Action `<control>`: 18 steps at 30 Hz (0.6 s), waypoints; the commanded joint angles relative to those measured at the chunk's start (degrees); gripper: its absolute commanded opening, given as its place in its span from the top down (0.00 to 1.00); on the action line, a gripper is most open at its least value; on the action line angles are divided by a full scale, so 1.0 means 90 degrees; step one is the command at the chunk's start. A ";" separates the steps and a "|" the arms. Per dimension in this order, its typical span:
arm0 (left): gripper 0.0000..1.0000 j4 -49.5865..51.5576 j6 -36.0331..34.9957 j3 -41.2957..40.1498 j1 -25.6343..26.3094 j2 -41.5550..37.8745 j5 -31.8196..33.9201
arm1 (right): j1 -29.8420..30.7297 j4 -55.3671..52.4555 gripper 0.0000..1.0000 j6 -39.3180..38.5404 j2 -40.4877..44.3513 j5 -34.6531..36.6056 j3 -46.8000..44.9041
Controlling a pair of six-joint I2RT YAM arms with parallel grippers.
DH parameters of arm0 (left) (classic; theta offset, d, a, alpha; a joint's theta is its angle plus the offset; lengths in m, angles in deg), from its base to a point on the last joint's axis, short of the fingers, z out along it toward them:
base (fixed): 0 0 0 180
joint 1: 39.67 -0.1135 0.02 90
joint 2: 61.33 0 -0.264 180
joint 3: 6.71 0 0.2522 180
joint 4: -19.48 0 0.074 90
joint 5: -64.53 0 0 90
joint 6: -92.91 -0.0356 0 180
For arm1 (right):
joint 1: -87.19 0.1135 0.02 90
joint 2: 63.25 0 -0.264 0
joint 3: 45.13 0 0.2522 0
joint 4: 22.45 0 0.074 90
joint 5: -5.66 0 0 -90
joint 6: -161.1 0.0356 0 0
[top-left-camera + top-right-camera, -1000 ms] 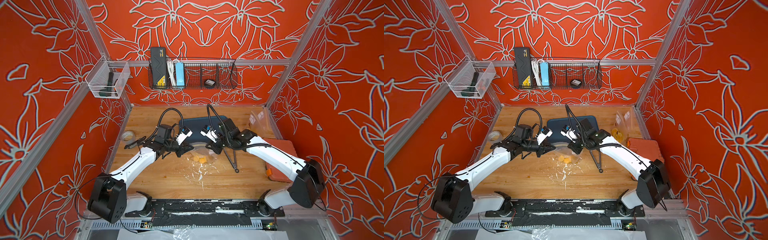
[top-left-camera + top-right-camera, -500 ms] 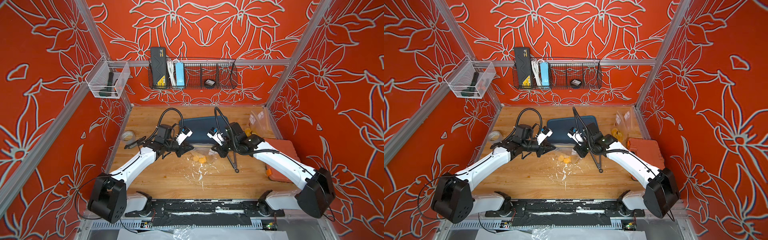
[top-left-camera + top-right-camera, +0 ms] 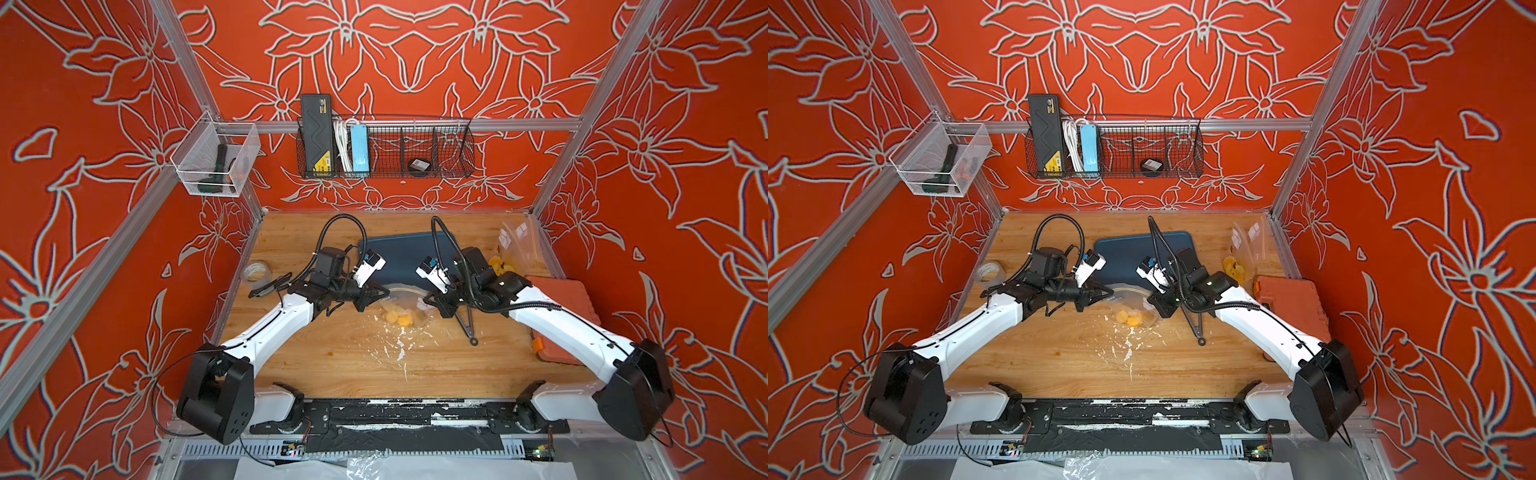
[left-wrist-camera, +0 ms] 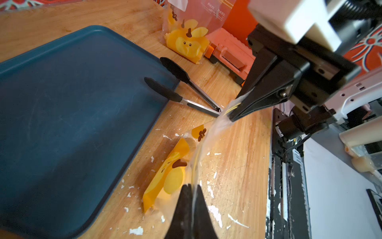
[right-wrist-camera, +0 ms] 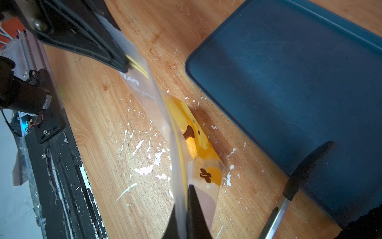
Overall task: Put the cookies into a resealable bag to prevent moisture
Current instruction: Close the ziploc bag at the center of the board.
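Low in the clear bag [image 5: 142, 91], in the middle of a top view: yellow lumps, likely the cookies [image 3: 398, 318]. Hard to tell apart from the yellow animal print. None seen on the blue tray [image 4: 62, 103] or loose on the wooden table [image 3: 332, 353], only white flecks there.

Bag bottom resting on the table just beside the tray's edge. Top strip lifted and pulled tight like a line.

Nipped at one end by the left gripper [image 4: 191, 187], jaws fully closed on the strip, same as a second ago. Nipped at the other end by the right gripper [image 5: 189, 188], jaws fully closed on the strip too.

New thing: a quick loosening of the right jaws a moment ago, a small slide toward the right side of the top views, then a fresh pinch.

Probably means filling done and closing time here. Not clear whether the zip is pressed shut all along; looks flat, not gaping.

Further out: black tongs [image 3: 465, 320] lying on the table right of the bag, not held. Then spare bags [image 3: 513, 245] and an orange case [image 3: 565, 299] at the table's right edge.
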 commanded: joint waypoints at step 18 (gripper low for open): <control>1.00 0.0240 -0.0168 0.0633 0.0780 0.0397 0.0792 | -0.0036 0.0140 1.00 0.0018 -0.0031 -0.0359 -0.0035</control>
